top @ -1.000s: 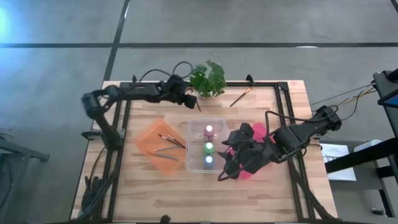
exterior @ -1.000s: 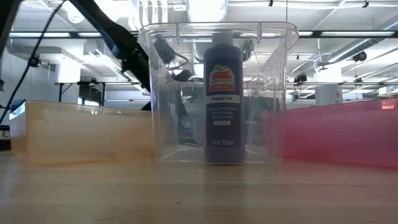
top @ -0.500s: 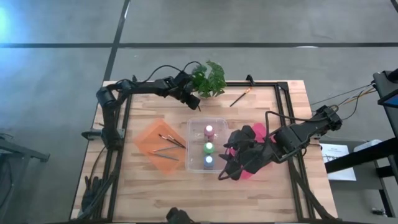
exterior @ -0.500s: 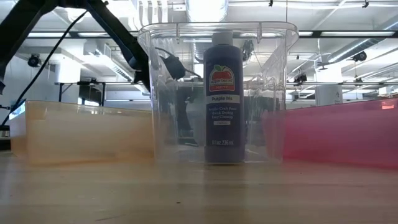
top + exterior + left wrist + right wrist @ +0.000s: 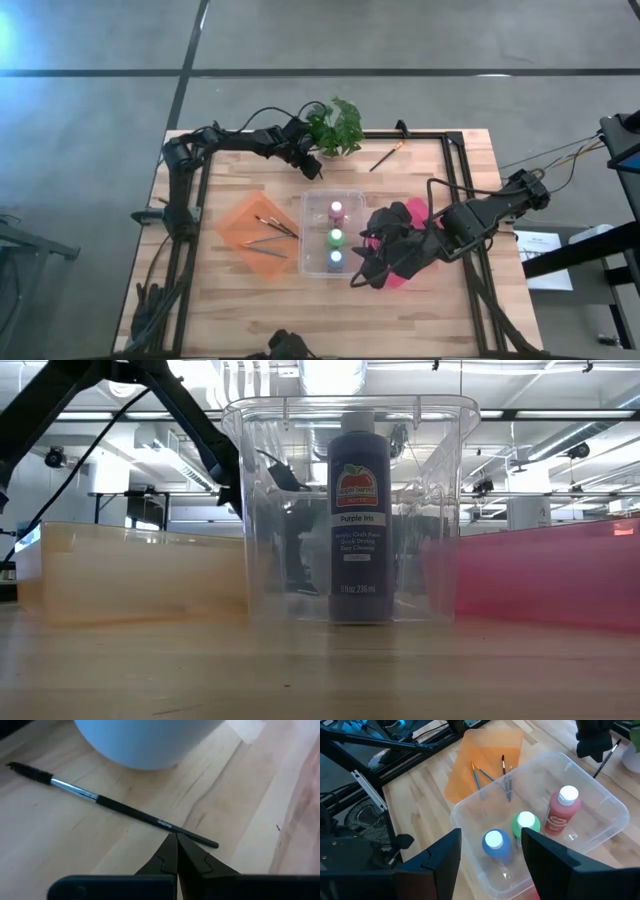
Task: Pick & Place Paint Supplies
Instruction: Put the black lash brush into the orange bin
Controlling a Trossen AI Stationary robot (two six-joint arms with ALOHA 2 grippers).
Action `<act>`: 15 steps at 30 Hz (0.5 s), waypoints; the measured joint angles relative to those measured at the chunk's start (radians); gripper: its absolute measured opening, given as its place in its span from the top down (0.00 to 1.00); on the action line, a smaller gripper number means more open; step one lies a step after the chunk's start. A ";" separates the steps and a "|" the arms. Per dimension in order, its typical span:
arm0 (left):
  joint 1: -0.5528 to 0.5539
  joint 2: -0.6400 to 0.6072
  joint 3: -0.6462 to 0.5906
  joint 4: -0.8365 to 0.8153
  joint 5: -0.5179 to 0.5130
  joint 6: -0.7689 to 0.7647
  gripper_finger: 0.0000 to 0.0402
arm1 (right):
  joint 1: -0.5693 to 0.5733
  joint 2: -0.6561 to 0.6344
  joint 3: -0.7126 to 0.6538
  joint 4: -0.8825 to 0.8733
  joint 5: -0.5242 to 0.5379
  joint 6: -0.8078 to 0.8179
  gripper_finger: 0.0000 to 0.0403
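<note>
My left gripper (image 5: pixel 176 838) is shut, low over the table beside the plant's white pot (image 5: pixel 145 740). Its tips stand at a black paintbrush (image 5: pixel 125 811) that lies flat on the wood. In the high view the left gripper (image 5: pixel 310 165) is just near of the plant (image 5: pixel 335 125). My right gripper (image 5: pixel 490 865) is open and hovers over the near end of the clear bin (image 5: pixel 600 795). Blue (image 5: pixel 494 842), green (image 5: pixel 526 822) and pink (image 5: pixel 561 812) bottles stand upright in the bin. Another brush (image 5: pixel 385 157) lies on the far table. No scissors show. My left gripper's shut fingertips come down from above at the black brush's handle, close to its plain end (image 5: pixel 197 836), lying across it. I cannot tell whether they touch it. The brush lies flat on the table.
An orange tray (image 5: pixel 245 215) left of the bin (image 5: pixel 312 200) holds several thin brushes (image 5: pixel 270 232). A pink tray (image 5: pixel 405 282) lies under my right arm. In the low view the bin (image 5: pixel 440 510) stands between the orange tray (image 5: pixel 130 575) and the pink one (image 5: pixel 550 575).
My left arm's elbow has swung toward the table's right, and the arm is now stretched along the far edge. Its gripper has stayed near the plant pot. My right arm has kept still.
</note>
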 joint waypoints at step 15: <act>0.010 0.067 0.101 -0.014 -0.020 0.021 0.99 | -0.019 0.000 0.000 -0.024 0.003 0.019 0.50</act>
